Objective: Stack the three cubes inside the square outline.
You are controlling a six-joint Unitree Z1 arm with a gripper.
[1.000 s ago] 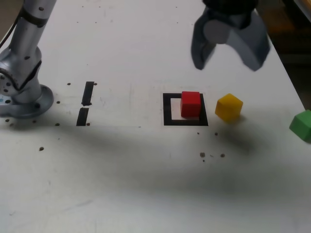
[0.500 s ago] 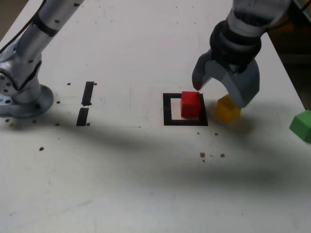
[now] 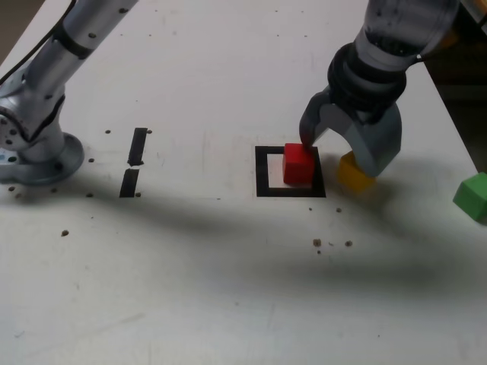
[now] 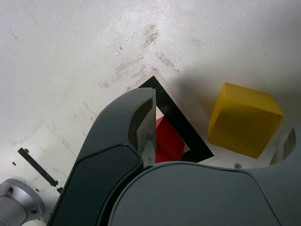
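Note:
In the exterior view the red cube (image 3: 299,163) sits inside the square outline (image 3: 262,171), against its right side. Just right of the outline lies the yellow cube (image 3: 351,175), partly hidden behind one grey finger. My gripper (image 3: 340,156) is open and low over the table, one finger by the red cube, the other past the yellow cube. The green cube (image 3: 473,196) lies alone at the exterior view's right edge. The wrist view shows the yellow cube (image 4: 244,120) between the spread fingers (image 4: 141,122), not pinched, with the red cube (image 4: 167,141) and square outline (image 4: 181,127) behind one finger.
The arm's round base (image 3: 34,156) stands at the exterior view's left. Two short black tape strips (image 3: 137,146) lie between it and the outline. Dark specks dot the white table (image 3: 228,289). The table's right edge runs close past the green cube.
The gripper came down from high above the table to straddle the yellow cube, moving slightly left in the exterior view. The cubes have stayed in place.

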